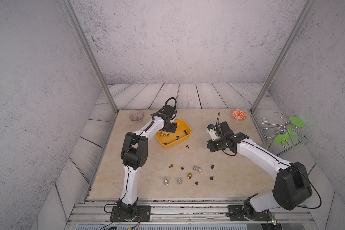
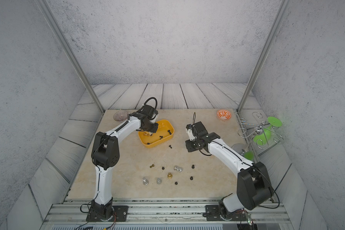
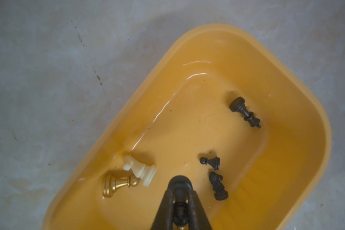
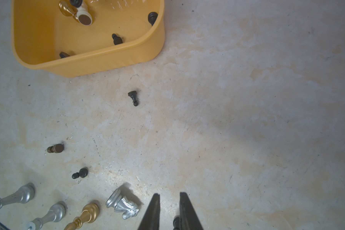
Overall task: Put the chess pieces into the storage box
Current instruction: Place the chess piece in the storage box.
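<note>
My left gripper (image 3: 180, 189) hangs over the yellow storage box (image 1: 189, 131) (image 3: 287, 79), shut on a small black chess piece (image 3: 180, 182). In the box lie a gold pawn (image 3: 116, 185), a cream knight (image 3: 141, 169) and four black pieces, one a knight (image 3: 217, 185). Outside it, a black pawn (image 1: 187, 146) (image 4: 133, 97) lies near the box. Several more chess pieces sit toward the table's front, among them a silver knight (image 1: 198, 169) (image 4: 124, 205) and a gold pawn (image 1: 189, 175). My right gripper (image 1: 211, 148) (image 4: 169, 196) hovers right of the box, narrowly open and holding nothing.
A clear ribbed bowl (image 1: 136, 116) stands at the back left of the mat, behind my left arm. An orange-patterned bowl (image 1: 239, 115) stands at the back right. A wire rack with green glasses (image 1: 283, 131) sits off the mat's right edge.
</note>
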